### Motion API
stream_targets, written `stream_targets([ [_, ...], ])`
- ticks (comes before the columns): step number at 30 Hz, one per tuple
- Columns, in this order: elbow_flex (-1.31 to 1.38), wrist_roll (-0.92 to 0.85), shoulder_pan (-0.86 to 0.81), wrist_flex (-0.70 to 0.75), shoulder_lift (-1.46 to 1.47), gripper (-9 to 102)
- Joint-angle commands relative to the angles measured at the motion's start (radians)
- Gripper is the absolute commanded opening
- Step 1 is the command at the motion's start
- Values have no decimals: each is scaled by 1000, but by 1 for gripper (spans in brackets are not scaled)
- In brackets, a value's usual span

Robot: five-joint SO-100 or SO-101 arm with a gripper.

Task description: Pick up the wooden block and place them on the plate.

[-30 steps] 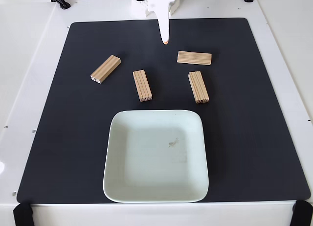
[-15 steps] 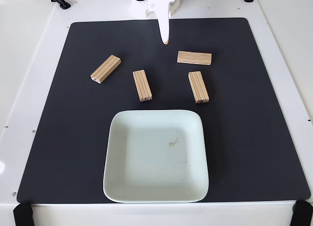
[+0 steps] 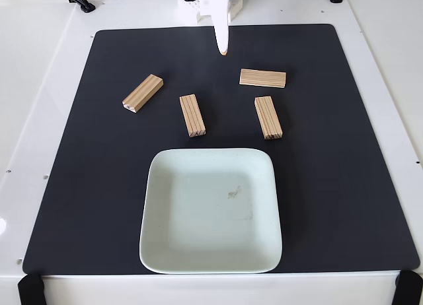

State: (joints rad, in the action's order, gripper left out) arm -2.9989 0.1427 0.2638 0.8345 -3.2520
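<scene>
Wooden blocks, four alike, lie on a black mat (image 3: 79,186) in the fixed view, all apart from one another and from the plate (image 3: 172,245); the far-left block (image 3: 143,93) lies slanted; the middle-left block (image 3: 192,115) and the middle-right block (image 3: 268,117) point roughly toward the plate's upper rim; the upper-right block (image 3: 262,78) lies crosswise; the white gripper (image 3: 223,52) hangs at the mat's top edge, jaws showing as one narrow tip, so whether they are together cannot be told; the white surface (image 3: 39,67) carries the mat.
</scene>
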Motion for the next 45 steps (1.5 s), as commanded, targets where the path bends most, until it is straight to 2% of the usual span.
stream_targets([
  [1,178,-6,12,40,106,0],
  [11,581,-5,80,52,575,0],
  [17,643,-2,55,40,781,0],
  [28,790,20,-114,64,871,-1],
  [36,1055,400,-138,298,1072,-1],
  [40,1186,607,-170,302,1212,-1],
  [45,1316,716,-193,308,1393,-1],
])
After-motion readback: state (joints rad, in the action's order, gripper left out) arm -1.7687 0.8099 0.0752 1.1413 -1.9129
